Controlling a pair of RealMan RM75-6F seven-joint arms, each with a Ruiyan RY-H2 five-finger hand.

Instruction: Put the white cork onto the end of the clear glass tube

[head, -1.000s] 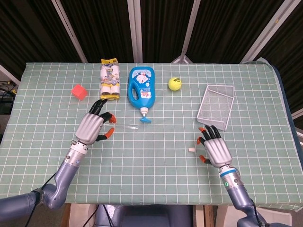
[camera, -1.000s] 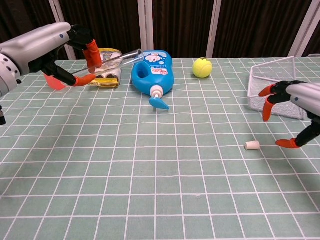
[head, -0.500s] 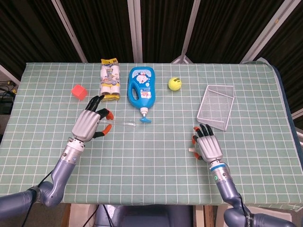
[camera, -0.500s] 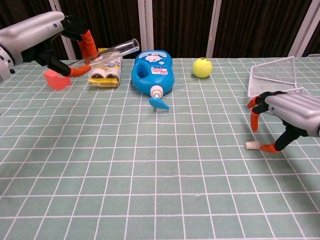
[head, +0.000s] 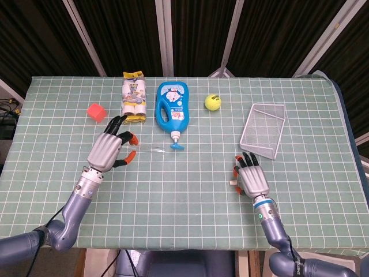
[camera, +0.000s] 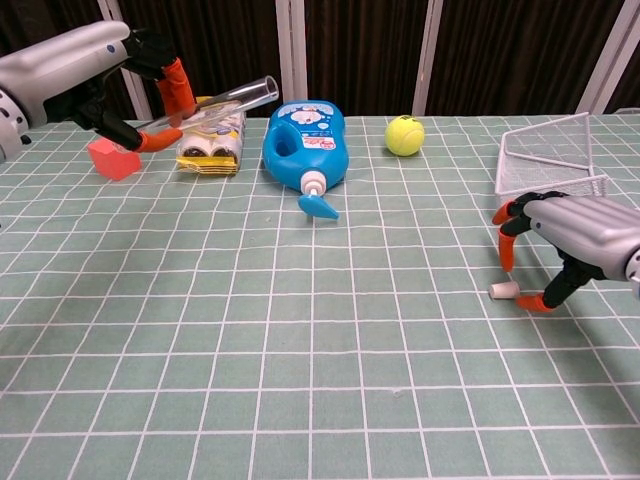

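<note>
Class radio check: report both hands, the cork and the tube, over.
Left hand holds glass tube aloft. Right hand open, straddling white cork on table. Nothing between.

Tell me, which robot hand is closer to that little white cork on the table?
The right robot hand. Its fingertips bracket the white cork on the table, not yet lifting it. The left robot hand is far across the table, holding up the clear glass tube.

A small red cube (head: 95, 111) sits near the left edge of the green gridded tablecloth (head: 190, 219). Beside it lie a yellow-and-white packet (head: 133, 98) and a blue plastic bottle (head: 172, 108) (nozzle pointing forward). A yellow tennis ball (head: 213, 102) rests further right, then a tilted white wire basket (head: 264, 130).
</note>
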